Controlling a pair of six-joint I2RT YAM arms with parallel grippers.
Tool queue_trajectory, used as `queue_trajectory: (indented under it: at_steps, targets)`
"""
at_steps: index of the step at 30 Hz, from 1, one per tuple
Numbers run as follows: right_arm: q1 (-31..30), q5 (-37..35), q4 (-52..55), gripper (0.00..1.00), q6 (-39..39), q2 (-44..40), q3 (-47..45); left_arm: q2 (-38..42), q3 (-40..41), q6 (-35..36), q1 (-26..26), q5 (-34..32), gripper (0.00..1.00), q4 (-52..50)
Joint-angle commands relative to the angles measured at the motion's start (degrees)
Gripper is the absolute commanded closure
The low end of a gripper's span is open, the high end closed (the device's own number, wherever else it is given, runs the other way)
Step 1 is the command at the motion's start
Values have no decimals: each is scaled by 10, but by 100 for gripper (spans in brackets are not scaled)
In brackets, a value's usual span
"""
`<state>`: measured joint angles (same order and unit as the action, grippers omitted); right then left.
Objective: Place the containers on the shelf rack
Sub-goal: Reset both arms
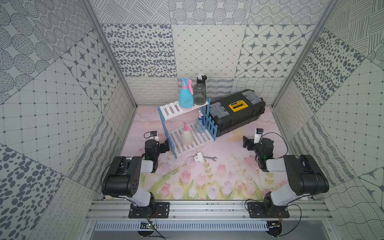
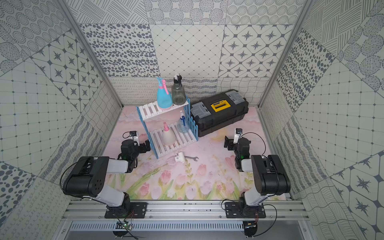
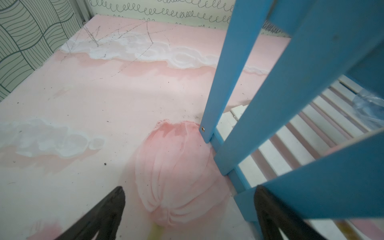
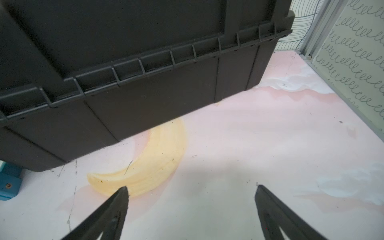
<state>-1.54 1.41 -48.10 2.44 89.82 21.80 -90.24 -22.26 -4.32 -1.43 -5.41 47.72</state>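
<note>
Top views both show light blue bottle [image 1: 185, 97] and grey bottle [image 1: 200, 93] atop the shelf rack [image 1: 171, 108] at frame centre, cream bottle [image 1: 186, 136] and clear bottle [image 1: 199, 125] on the tier below; left gripper [image 3: 189, 189] and right gripper [image 4: 191, 188] spread-fingered, empty.

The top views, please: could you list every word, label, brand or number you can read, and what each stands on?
Nothing is legible.
On the black toolbox, the yellow latch bears a dark strip, perhaps a brand mark, too blurred to read.
The white pipe fitting bears a small dark mark, too small to read.
No label shows on the light blue bottle, grey bottle, clear bottle or cream bottle.
</note>
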Motion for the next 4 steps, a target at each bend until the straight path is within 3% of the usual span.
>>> queue_trajectory:
  at_steps: [1,4]
  targets:
    - [0,-11,-31,3,-7,0,11,-2,-10,15,17,84,1,21]
    - [-1,-11,-31,3,-7,1,10,-2,-8,15,17,83,1,25]
